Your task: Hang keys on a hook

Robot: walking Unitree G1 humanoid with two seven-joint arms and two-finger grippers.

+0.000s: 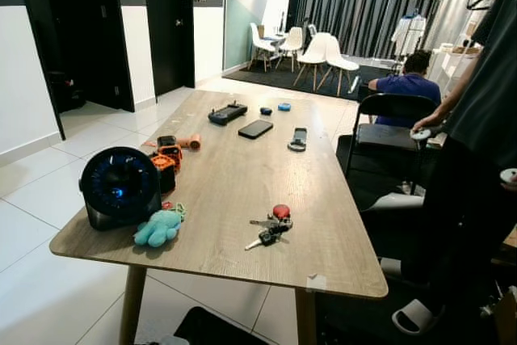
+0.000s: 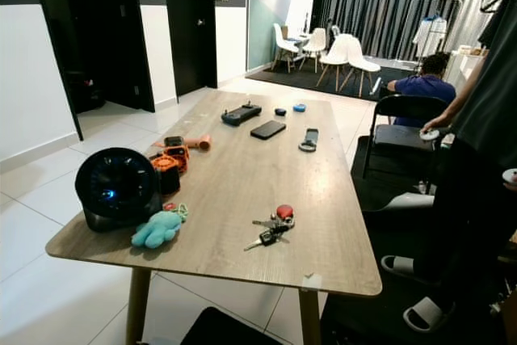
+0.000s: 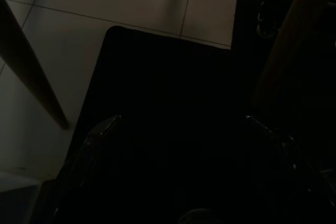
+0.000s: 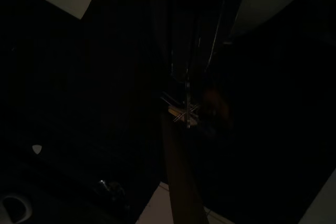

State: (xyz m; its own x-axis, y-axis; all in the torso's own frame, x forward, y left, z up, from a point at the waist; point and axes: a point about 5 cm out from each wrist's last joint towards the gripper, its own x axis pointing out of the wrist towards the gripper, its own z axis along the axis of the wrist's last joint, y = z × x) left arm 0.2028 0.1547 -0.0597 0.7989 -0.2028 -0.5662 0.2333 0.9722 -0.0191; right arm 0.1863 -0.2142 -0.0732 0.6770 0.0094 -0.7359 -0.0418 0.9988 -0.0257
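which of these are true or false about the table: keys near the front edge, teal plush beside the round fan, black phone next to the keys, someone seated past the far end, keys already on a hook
1. The bunch of keys with a red fob lies near the front edge of the long wooden table. True.
2. The teal plush toy sits beside the round black fan. True.
3. The flat black phone lies next to the keys. False: it lies much farther up the table.
4. A person in a blue top sits beyond the table. True.
5. The keys hang on a hook. False: they lie flat on the table.
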